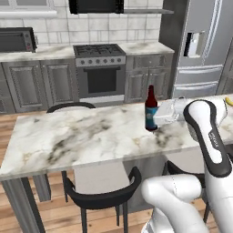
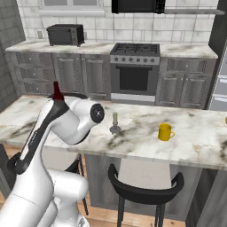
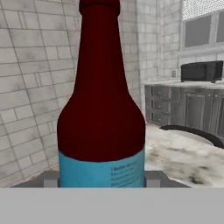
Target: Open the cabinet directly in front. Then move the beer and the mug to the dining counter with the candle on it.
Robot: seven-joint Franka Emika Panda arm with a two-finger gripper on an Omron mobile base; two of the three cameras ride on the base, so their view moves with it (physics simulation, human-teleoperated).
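White marble with grey-brown veins makes up the dining desk (image 1: 68,136), a long slab on a grey base with black curved-back chairs (image 1: 102,193) tucked under its near edge. The beer (image 1: 151,109), a dark brown-red bottle with a blue label, stands upright on this desk near its far edge in the left base view, right against the front of the robot's hand (image 1: 159,119). In the hand view the bottle fills the middle of the picture, its label low down, with a grey finger tip (image 3: 51,179) just outside each side of it. The fingers sit on either side of the bottle's lower body, partly spread, but whether they press on the glass I cannot tell.

In the right base view only the red top of the bottle peeks above the arm. Further along the same desk stands the candle (image 2: 115,123), a slim pale stick on a silvery round base, and beyond it the yellow mug (image 2: 165,132), upright, handle to one side, well apart from the candle.

Behind the desk runs a tiled wall with a stove (image 2: 134,66), grey drawers and a dark toaster oven (image 2: 65,34) on the worktop.
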